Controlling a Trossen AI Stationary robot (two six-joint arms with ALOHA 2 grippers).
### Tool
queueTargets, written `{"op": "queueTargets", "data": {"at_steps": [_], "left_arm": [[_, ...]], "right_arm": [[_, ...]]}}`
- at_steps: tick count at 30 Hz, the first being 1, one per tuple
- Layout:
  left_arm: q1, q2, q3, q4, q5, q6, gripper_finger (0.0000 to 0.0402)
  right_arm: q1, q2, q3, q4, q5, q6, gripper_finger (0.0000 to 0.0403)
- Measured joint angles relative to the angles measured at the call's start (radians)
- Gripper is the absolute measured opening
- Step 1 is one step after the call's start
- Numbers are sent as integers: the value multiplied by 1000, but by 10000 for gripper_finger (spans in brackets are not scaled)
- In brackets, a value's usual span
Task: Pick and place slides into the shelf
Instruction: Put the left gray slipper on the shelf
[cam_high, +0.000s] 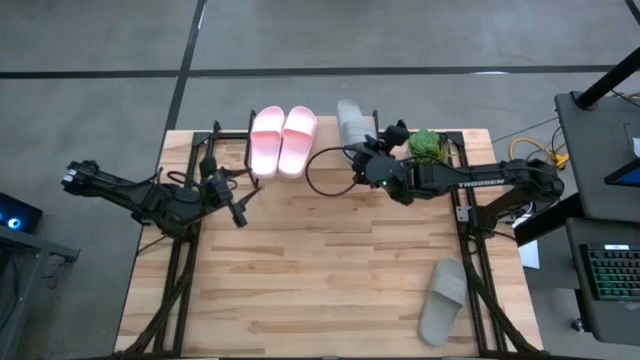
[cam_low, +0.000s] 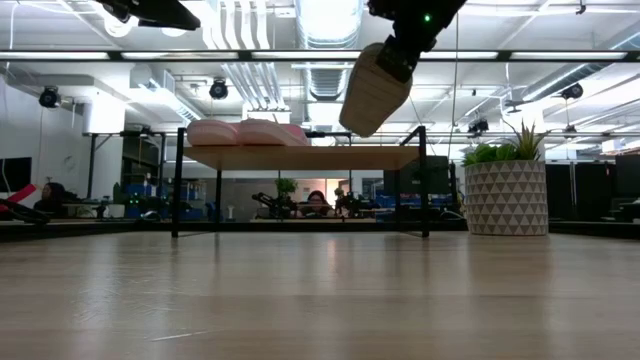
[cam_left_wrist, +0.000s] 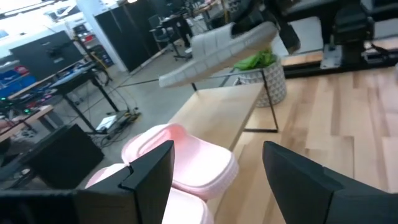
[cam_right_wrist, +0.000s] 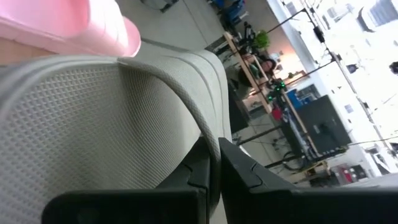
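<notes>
A light pink pair of slides (cam_high: 283, 140) lies on the left part of the shelf (cam_high: 330, 160), a wooden plank top on thin black legs at the table's far edge. My right gripper (cam_high: 368, 160) is shut on a grey slide (cam_high: 351, 124), held in the air above the shelf's right part (cam_low: 370, 157). The other grey slide (cam_high: 443, 298) lies sole down on the table near its front right corner. My left gripper (cam_high: 238, 207) stands open and holds nothing, left of the shelf and facing the pink pair (cam_left_wrist: 180, 162). My right gripper pinches the grey slide's raised rim (cam_right_wrist: 210, 134) between its two fingers, at the slide's near end. The fingers come almost level from the table's right side. The slide (cam_low: 375, 88) juts out beyond them, tilted, clear of the shelf top and the pink pair.
A green plant in a patterned white pot (cam_low: 505, 195) stands on the table just right of the shelf. A black cable loop (cam_high: 325, 178) hangs in front of the shelf. The wide wooden tabletop (cam_high: 320, 270) lies between the arms.
</notes>
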Motion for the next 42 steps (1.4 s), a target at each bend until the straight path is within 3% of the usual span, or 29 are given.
{"op": "queueTargets", "data": {"at_steps": [5,9,12,17,25,42], "left_arm": [[0,-9,0,53,-10,-1,228],[0,-20,0,69,-11,-1,228],[0,-32,0,68,-13,-1,228],[0,-44,0,64,-17,-1,228],[0,-41,0,61,-17,0,228],[0,-36,-22,62,-34,-1,228]], "right_arm": [[-31,27,-14,80,-39,-16,9],[-47,101,-12,157,4,-133,9],[-53,152,7,159,100,-191,9],[-57,204,24,157,115,-224,9],[-57,230,23,79,162,-184,9],[-54,230,20,-61,112,-66,9]]}}
